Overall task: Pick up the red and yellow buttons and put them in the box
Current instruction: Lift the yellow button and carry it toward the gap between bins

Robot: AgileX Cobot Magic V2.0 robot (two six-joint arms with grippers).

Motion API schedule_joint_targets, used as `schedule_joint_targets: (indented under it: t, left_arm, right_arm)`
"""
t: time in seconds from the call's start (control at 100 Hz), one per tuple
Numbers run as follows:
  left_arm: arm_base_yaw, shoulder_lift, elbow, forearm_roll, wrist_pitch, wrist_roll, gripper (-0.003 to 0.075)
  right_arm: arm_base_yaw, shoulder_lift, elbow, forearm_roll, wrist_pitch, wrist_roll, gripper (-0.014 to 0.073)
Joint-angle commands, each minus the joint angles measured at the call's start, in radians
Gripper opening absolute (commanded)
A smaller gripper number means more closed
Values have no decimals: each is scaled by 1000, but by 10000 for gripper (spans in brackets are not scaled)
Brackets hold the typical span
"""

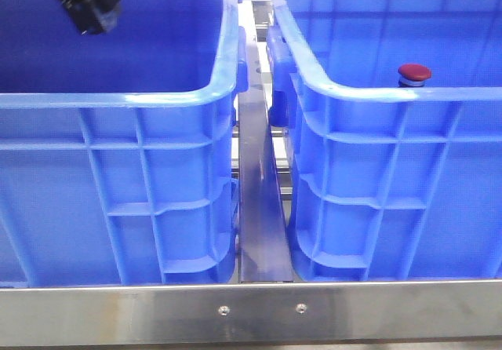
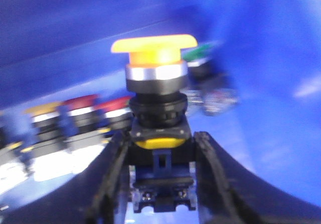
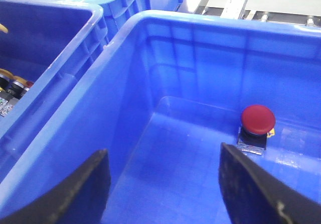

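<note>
The yellow button is clamped by the left gripper for transfer; the red button is already deposited beneath the released right gripper.

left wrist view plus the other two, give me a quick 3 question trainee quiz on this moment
1. True or false: the left end effector is shut on a yellow button.
2. What lies in the right crate? A) red button B) green button C) nothing
3. Fill in: the right end effector is ____ and holds nothing.

Key: 1 true; 2 A; 3 open
</note>
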Motion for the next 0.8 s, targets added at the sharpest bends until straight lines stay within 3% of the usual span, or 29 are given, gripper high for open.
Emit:
schedule_joint_targets:
  t: [0.0,0.25,0.51,0.68,0.79]
  left_arm:
    - [-43,-74,-8,-10,-95,-7,62]
    - [-174,-108,-1,-25,-122,24,62]
    - [-292,-108,-1,-274,-145,315,62]
    - [-298,-108,-1,-441,-115,513,62]
    - [-298,-108,-1,-473,-68,547,62]
  right_arm:
    - [-4,-21,-25,20,-11,-6,490]
    - [-4,-21,-25,20,-10,-6,490]
    - [-4,-21,-25,20,-10,-6,490]
    - [-4,-21,-25,20,-10,-6,490]
    - [-4,-21,-25,21,-10,-6,490]
